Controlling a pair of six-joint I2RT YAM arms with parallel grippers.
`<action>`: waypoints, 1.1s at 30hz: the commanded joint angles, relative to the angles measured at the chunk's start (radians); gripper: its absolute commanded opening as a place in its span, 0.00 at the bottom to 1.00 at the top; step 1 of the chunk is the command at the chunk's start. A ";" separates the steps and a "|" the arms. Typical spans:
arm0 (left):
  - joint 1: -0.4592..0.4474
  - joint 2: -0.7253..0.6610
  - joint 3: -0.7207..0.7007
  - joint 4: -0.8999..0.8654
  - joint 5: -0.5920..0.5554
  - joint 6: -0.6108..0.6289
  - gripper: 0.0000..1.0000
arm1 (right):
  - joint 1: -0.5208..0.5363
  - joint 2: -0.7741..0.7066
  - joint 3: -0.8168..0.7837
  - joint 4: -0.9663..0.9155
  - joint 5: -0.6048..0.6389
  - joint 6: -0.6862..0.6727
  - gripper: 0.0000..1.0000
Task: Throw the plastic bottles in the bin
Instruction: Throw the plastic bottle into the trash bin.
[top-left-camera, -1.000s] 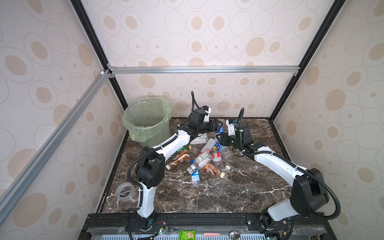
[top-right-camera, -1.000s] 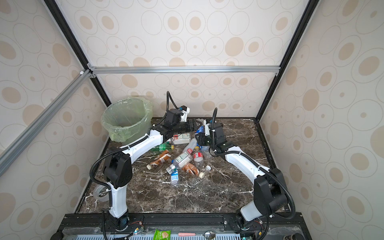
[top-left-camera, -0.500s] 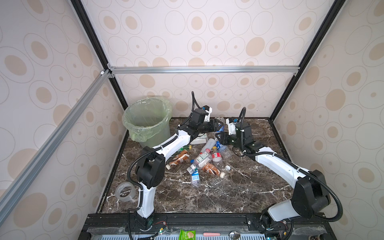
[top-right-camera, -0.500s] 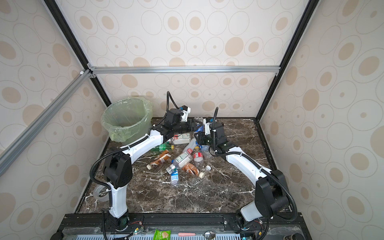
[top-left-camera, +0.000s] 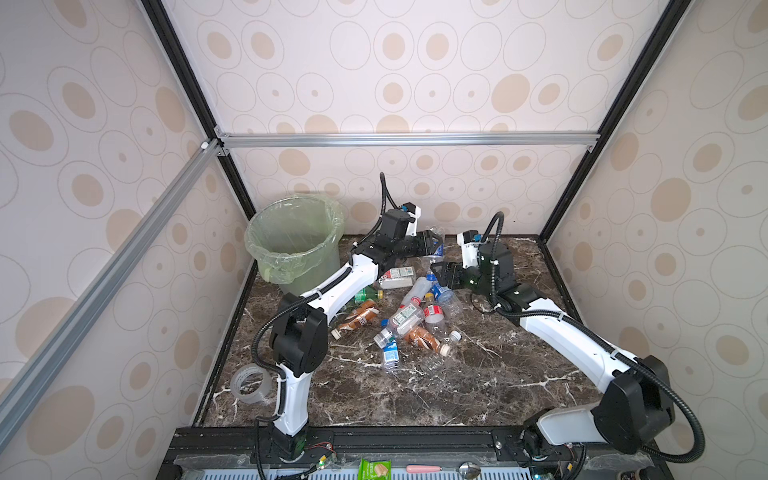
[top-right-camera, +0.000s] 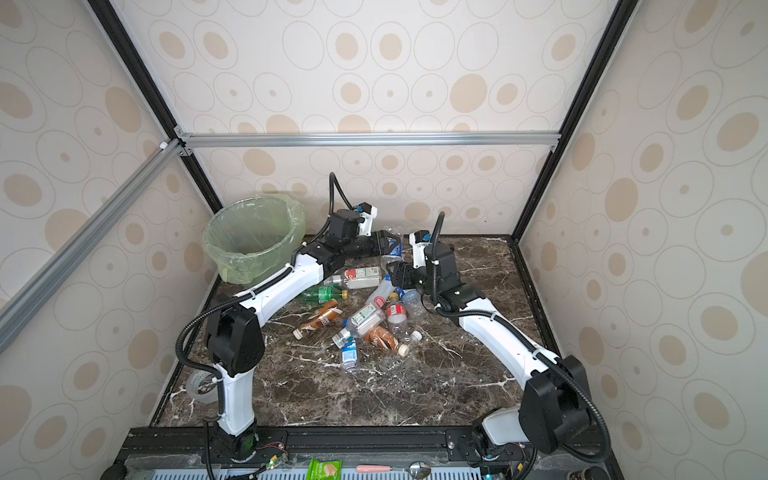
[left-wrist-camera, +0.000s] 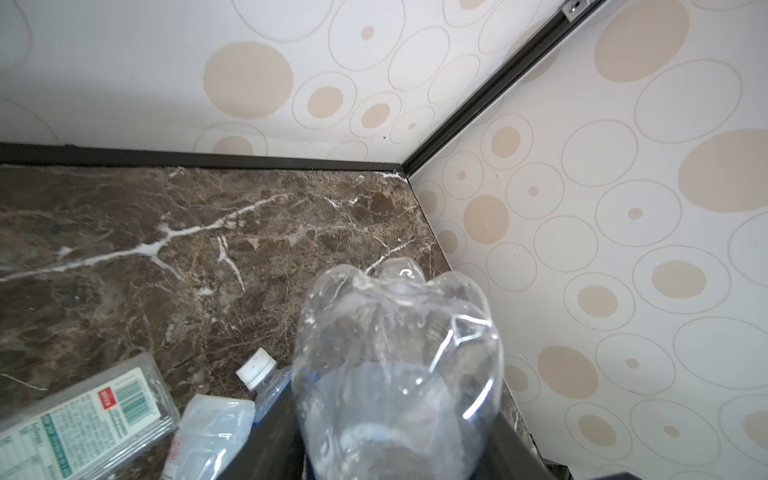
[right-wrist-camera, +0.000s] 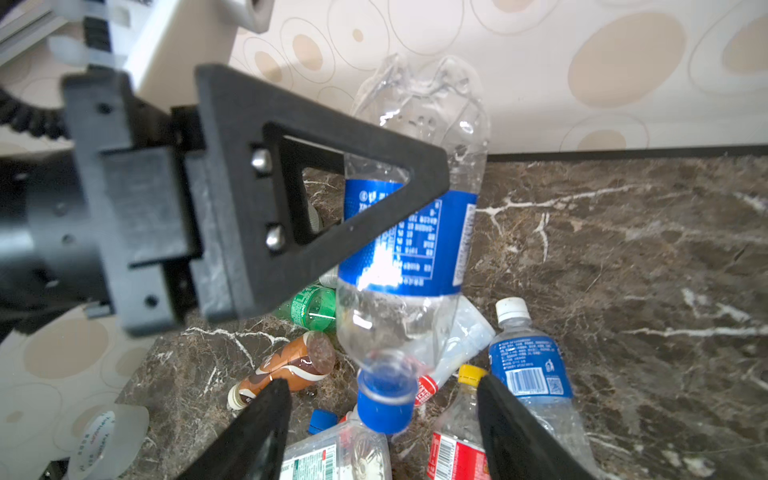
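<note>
Robot lab test cell is indicated: marble-patterned bench (top-left-camera: 478, 386) is boxed in by circle-printed wall panels (top-left-camera: 415, 62) held on black frame posts (top-left-camera: 177, 62); aluminium rail (top-left-camera: 407, 139) is fixed across; left arm (top-left-camera: 332, 286) and right arm (top-left-camera: 573, 340), white with black joints, are bolted to the front beam (top-left-camera: 415, 437).
</note>
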 joint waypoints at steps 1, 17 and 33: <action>0.031 -0.018 0.107 -0.082 -0.057 0.075 0.49 | 0.008 -0.041 -0.004 -0.025 -0.003 -0.012 0.84; 0.243 -0.215 0.353 -0.309 -0.352 0.275 0.50 | 0.235 0.044 0.253 -0.066 0.048 -0.137 0.99; 0.439 -0.390 0.035 -0.304 -0.495 0.271 0.62 | 0.305 0.124 0.303 -0.087 0.073 -0.155 0.99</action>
